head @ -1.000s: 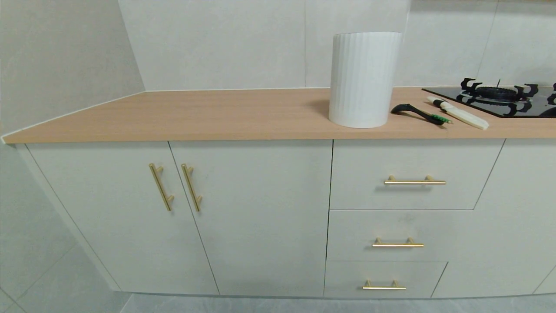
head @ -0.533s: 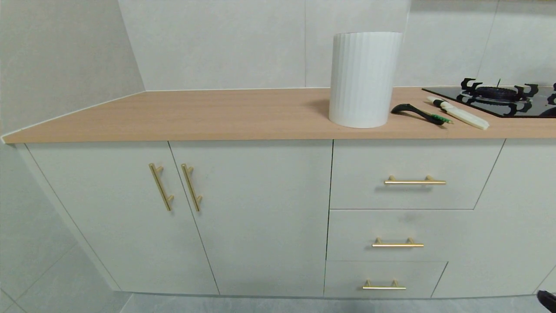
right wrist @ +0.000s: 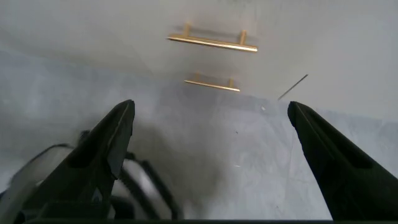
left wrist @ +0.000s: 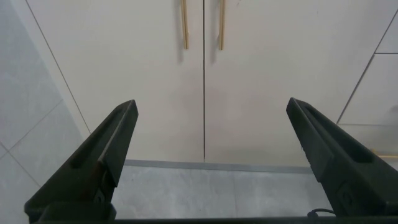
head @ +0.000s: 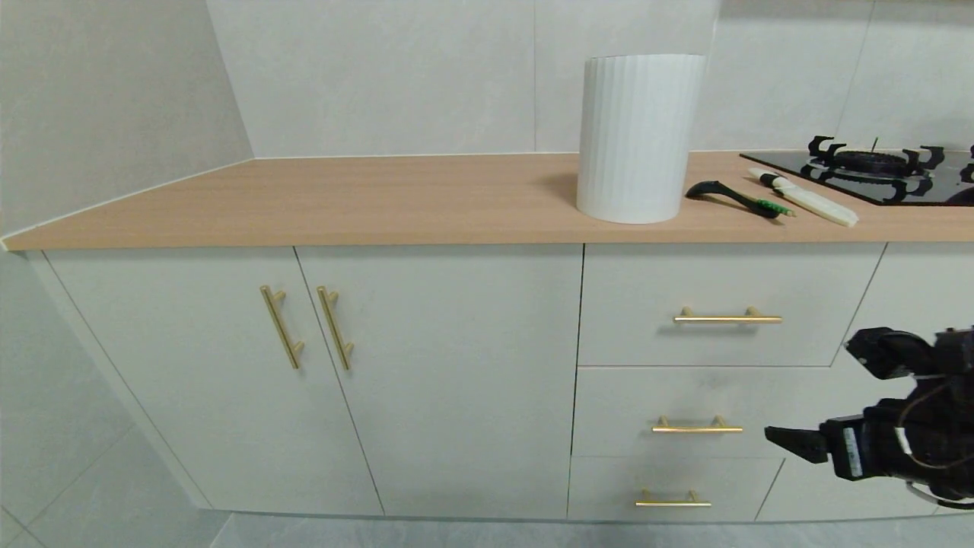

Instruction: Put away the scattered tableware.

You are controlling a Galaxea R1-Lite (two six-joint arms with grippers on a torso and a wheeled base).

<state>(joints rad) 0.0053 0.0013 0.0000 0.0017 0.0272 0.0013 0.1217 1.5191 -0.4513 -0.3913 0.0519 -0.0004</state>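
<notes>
On the wooden countertop (head: 342, 202) a black-handled tool with a green tip (head: 734, 199) lies just right of a tall white ribbed holder (head: 635, 138). A cream-coloured utensil with a dark band (head: 805, 199) lies beside it, near the hob. My right gripper (head: 831, 399) hangs open and holds nothing at the lower right, in front of the drawers and well below the counter. In the right wrist view the right gripper (right wrist: 211, 109) faces the lower drawer handles (right wrist: 212, 42). My left gripper (left wrist: 211, 107) is open with nothing in it, low before the double cabinet doors (left wrist: 204, 81).
A black gas hob (head: 875, 171) sits at the counter's far right. Three drawers with gold handles (head: 727, 318) are below the holder, and two doors with vertical handles (head: 308, 327) stand to their left. Tiled walls close the back and left.
My right gripper has moved into the head view from the bottom right corner to the height of the drawers. The things on the counter have not moved.
</notes>
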